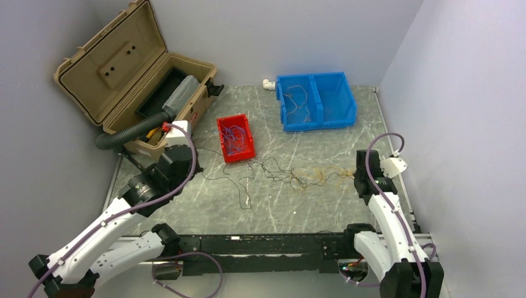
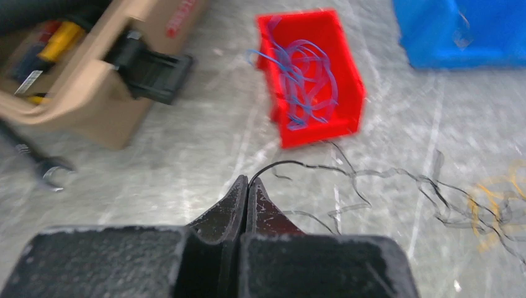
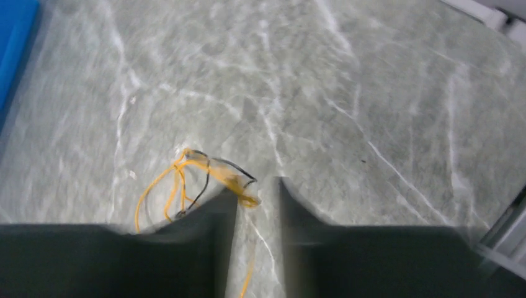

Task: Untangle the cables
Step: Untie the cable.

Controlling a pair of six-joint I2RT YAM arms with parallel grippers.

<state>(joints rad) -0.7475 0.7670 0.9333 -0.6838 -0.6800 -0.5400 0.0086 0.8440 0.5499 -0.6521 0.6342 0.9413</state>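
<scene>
Pincers on a black strand and beside the yellow loops

The left pincer (image 2: 248,186) is pressed together on a black wire (image 2: 291,164). The wire runs rightward past the red bin (image 2: 316,133) of blue wires (image 2: 304,81) and into the tangle (image 1: 291,174) on the bench (image 2: 186,155). The right pincer (image 3: 257,186) stands spread, one finger just beside the yellow-orange strands (image 3: 167,186). The draw likely goes best slow and low, away from the knot, with the right pincer first closing on the yellow loops as an anchor.

Top view looks down; both low wrist views share its marbled table (image 1: 298,208).
</scene>
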